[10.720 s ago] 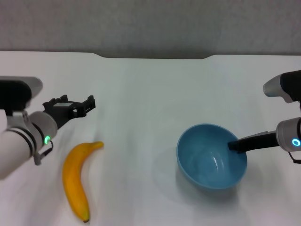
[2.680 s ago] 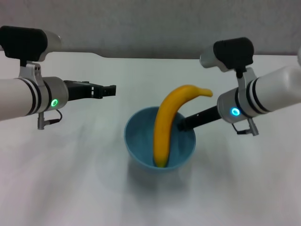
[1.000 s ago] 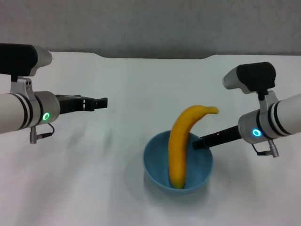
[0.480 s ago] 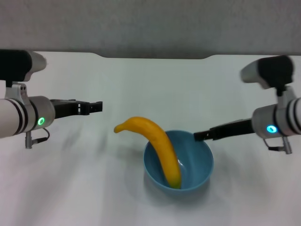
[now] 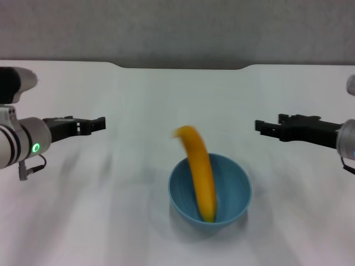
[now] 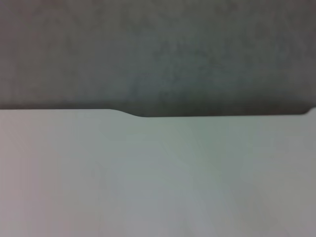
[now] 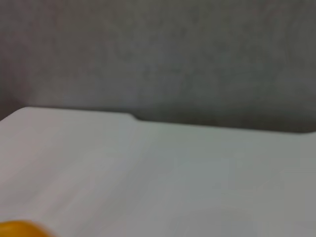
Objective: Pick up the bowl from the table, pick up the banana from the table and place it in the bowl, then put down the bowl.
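Curved yellow banana (image 5: 198,174): I see upper end blurred, lower end inside round light-blue bowl (image 5: 236,185) | white table (image 5: 138,111) | left gripper (image 5: 97,123), right gripper (image 5: 263,126): empty, open.

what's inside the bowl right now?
Only the banana: its lower end sits in the bowl, the rest rising above the rim. It hides part of the bowl's floor. Both grippers are off it, the left gripper and right gripper.
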You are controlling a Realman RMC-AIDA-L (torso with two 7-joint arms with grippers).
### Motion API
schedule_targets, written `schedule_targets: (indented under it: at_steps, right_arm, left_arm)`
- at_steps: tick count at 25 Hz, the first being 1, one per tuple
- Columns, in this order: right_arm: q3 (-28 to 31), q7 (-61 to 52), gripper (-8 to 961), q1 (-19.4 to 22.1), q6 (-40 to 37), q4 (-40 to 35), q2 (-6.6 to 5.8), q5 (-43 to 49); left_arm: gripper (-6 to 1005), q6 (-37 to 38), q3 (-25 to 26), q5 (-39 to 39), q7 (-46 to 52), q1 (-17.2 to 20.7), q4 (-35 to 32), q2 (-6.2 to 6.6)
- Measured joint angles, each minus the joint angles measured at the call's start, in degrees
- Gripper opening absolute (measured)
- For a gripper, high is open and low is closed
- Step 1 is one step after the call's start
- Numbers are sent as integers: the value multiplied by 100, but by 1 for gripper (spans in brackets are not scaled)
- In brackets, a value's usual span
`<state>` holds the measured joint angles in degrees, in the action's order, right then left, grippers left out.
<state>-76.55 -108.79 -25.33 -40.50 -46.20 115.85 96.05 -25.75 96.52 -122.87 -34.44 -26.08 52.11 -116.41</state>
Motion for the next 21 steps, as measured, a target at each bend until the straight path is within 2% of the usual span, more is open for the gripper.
schedule_targets:
  at_steps: [2,3,4,7,10,13,14,17,21]
  right_arm:
    - [0,336,769,7,145,131,3,-255]
    - [0,1048,767,10,482,471,9,-914]
    - [0,1048,766,10,482,471,9,-914]
    - [4,2218,764,7,878,1005,7,-2081]
    - [62,3366,762,23,900,1370,3,-3215]
    - [92,5339,760,161,442,1823,26,-5183]
    - [93,5903,760,183,136,2044,23,-5826]
    - [77,7355,759,194,-924,2884,12,-7528]
    - [33,7993,759,142,-1595,3486,18,-8422]
  left_arm:
    - [907,41,-1,114,-59,24,-24,-1]
    - [907,78,-2,255,-175,37,-72,-1]
    - [907,114,-2,437,-333,43,-138,-2]
    - [907,170,3,897,-776,53,-276,-3]
    - [907,189,60,1598,-1443,64,-501,-3]
    - [907,134,176,2499,-2320,69,-814,18]
    - [907,134,176,2499,-2320,69,-814,18]
    - [907,68,246,3106,-3179,125,-933,7]
    - [907,-5,151,4323,-4877,285,-1113,-44]
